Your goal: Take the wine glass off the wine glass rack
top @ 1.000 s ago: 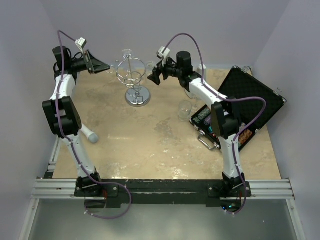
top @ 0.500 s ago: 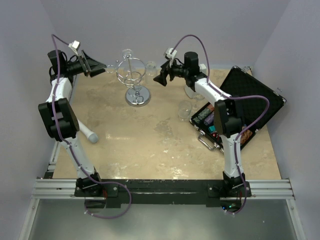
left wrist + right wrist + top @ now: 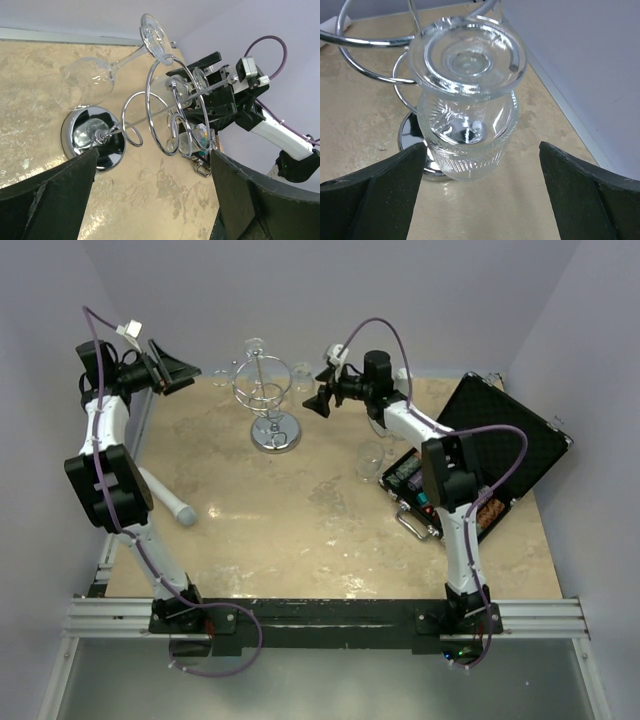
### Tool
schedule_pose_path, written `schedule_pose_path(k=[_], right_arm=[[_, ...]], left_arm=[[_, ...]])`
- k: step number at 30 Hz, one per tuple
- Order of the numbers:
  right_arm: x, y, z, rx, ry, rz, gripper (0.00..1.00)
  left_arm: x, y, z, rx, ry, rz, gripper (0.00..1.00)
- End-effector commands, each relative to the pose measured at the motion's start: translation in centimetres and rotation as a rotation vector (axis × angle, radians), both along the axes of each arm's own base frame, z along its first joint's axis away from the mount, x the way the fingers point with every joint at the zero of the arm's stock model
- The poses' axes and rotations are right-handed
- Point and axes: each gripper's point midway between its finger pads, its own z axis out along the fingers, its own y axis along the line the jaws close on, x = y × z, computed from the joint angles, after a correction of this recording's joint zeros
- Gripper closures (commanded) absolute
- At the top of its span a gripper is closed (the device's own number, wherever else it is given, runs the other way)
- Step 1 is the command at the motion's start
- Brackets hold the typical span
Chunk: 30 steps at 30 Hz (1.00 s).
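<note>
The chrome wine glass rack (image 3: 266,390) stands on its round disc base (image 3: 275,434) at the back of the table. A smooth wine glass (image 3: 86,86) hangs by its foot from a curled arm on the rack's left side. My left gripper (image 3: 187,375) is open, a short way left of it, with nothing between its fingers (image 3: 54,197). A ribbed wine glass (image 3: 465,132) hangs foot-up on the rack's right side. My right gripper (image 3: 316,400) is open and faces this glass from close by, fingers (image 3: 592,192) apart from it.
A third glass (image 3: 253,345) hangs at the rack's back. A loose glass (image 3: 370,461) stands on the table beside an open black case (image 3: 495,430) at the right. A grey-tipped white cylinder (image 3: 170,504) lies near the left arm. The walls are close behind.
My left gripper has opened wide and drawn back to the left, away from the rack. The right gripper stayed open and shifted slightly beside the rack's right-hand glass.
</note>
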Motion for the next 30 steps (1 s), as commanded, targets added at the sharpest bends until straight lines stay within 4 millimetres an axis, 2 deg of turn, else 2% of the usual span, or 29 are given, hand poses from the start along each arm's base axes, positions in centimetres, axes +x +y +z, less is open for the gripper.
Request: schedule_pose_path(k=[1,6,10,18,23,30], right_arm=[[0.0,1.1,1.2,0.028,-0.040,0.037,0.02],[-0.3,2.1,0.9,0.056,-0.024,0.043,0.05],[-0.2,2.4,1.6,0.100,-0.023,0.035,0.07],[0.5,2.7,1.5,0.108,-0.024,0.008,0.13],[0.3,2.8,1.6,0.107,-0.026,0.009,0.24],[1.1,2.3,2.2,0.095,-0.050,-0.044,0.40]], left_arm=[[-0.8,0.0,3.2,0.097,-0.109,0.019,0.00],[-1.6,-0.5,4.2,0.093,-0.143,-0.011,0.00],[-1.8,-0.7,5.2,0.093,-0.171,-0.019,0.00],[-2.3,-0.9,5.0,0.095,-0.170,-0.025,0.02],[-2.3,-1.0,5.1,0.093,-0.174,-0.030,0.04],[-2.3,-1.0,4.9,0.083,-0.168,-0.032,0.05]])
